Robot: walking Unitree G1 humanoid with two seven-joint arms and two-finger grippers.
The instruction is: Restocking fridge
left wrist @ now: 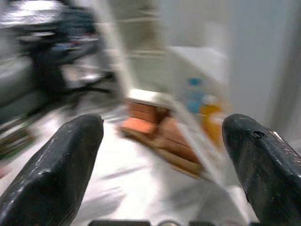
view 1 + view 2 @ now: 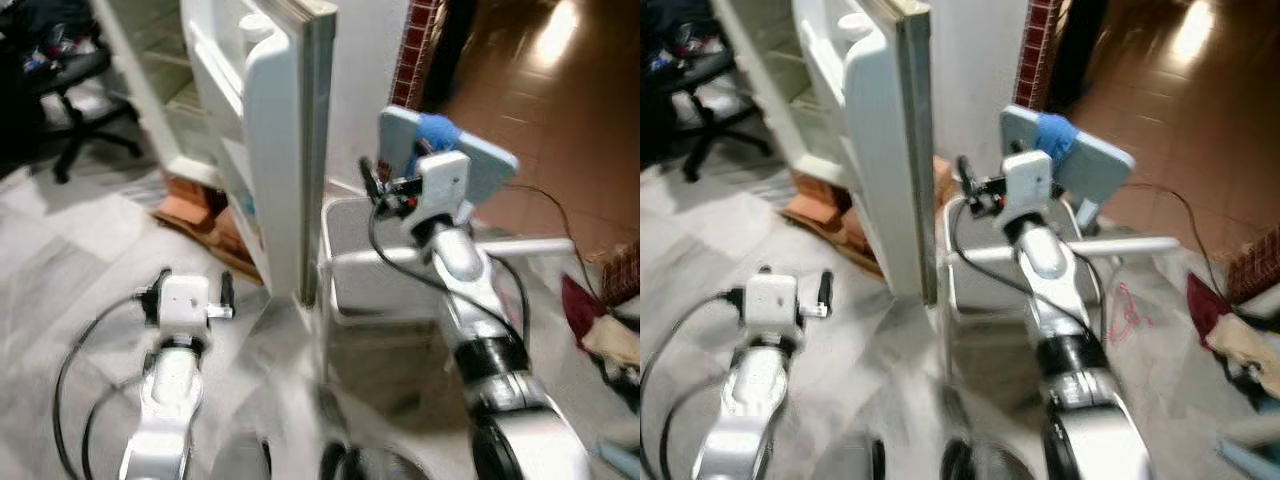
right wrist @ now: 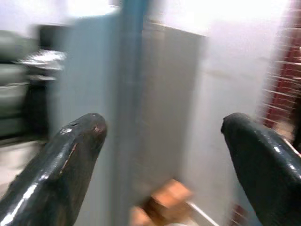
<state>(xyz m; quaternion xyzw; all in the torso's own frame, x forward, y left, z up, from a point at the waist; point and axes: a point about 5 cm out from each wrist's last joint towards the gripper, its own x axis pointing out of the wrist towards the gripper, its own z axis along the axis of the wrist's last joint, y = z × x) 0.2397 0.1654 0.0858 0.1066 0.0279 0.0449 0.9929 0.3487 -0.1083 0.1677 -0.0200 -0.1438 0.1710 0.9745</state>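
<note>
Fridge door [image 2: 285, 130] stands wide open, edge-on, the fridge [image 2: 150, 60] shelves pale behind it. Left gripper [image 1: 162, 155] hangs low over the marble floor [image 2: 60, 270] beside the door, jaws spread apart and empty. Right gripper [image 3: 164, 165] is raised just past the door's edge, jaws apart too, nothing held. Blurred blue and orange bottles [image 1: 202, 101] sit in the door's lower rack; no label is readable. White-framed chair [image 2: 370, 260] sits just beside the door.

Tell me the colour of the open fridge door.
White, the fridge door shows best in the left eye view.
</note>
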